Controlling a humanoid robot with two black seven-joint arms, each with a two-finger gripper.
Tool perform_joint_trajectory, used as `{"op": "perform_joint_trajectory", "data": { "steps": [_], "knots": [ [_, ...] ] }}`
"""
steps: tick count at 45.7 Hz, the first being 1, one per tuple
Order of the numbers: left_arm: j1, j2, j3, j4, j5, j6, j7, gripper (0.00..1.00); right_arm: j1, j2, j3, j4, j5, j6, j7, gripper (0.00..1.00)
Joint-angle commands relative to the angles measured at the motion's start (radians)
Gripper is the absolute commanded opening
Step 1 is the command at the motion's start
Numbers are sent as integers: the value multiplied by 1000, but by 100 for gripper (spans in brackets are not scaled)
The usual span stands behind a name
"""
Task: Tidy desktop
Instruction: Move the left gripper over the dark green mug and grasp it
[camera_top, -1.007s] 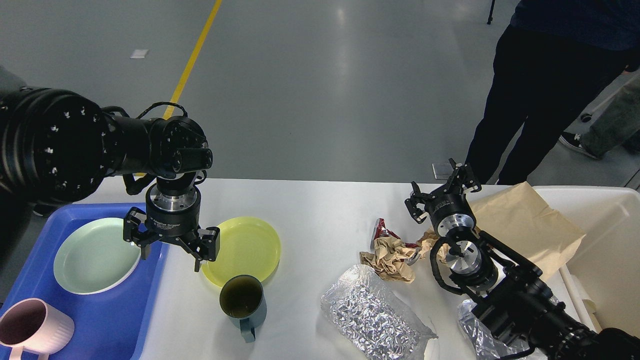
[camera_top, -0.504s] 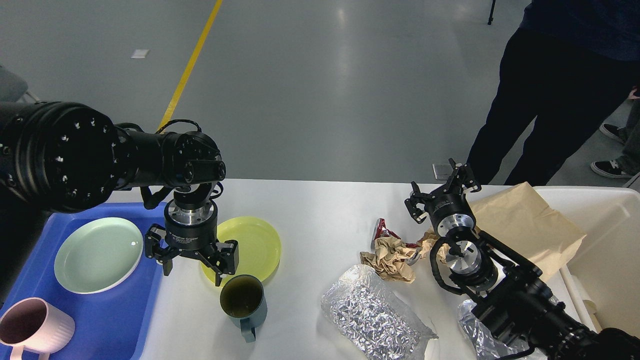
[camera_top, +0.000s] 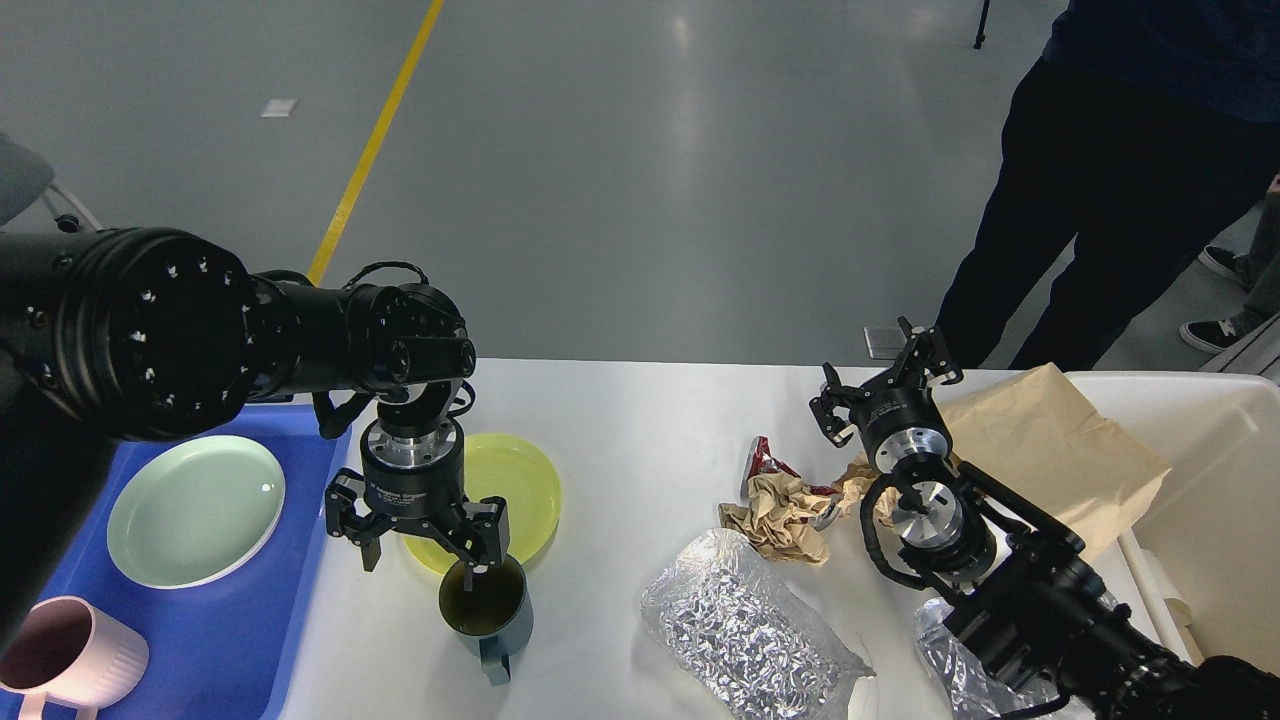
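A: What was cut off or hidden?

B: The pink ribbed mug (camera_top: 62, 655) and crinkled silver foil bag (camera_top: 745, 630) were clipped at the near edge of the wide white desktop (camera_top: 640, 420). The dark teal mug (camera_top: 487, 612) was partly covered by the left gripper (camera_top: 425, 545).

A: And changed?

B: That gripper, spread open and empty, had been shifted from the blue plastic tray (camera_top: 235, 640) to the mug's rim. The right gripper (camera_top: 885, 385), farther off, was seen open, unmoved.

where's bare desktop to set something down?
Widest bare desktop: far strip between yellow plate and crumpled brown paper. Narrow lane between dark mug and foil bag. Right side is crowded with trash and paper bag; left pincer hangs by the mug.
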Motion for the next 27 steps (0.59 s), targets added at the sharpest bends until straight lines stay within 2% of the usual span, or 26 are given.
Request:
{"op": "perform_joint_trajectory", "data": {
  "steps": [1,27],
  "knots": [
    [11,-2,-2,67,7,0,3,97,0,1,0,0,0,0,0,100],
    [63,-23,-16,110,8,0,4,97,0,1,0,0,0,0,0,100]
  ]
}}
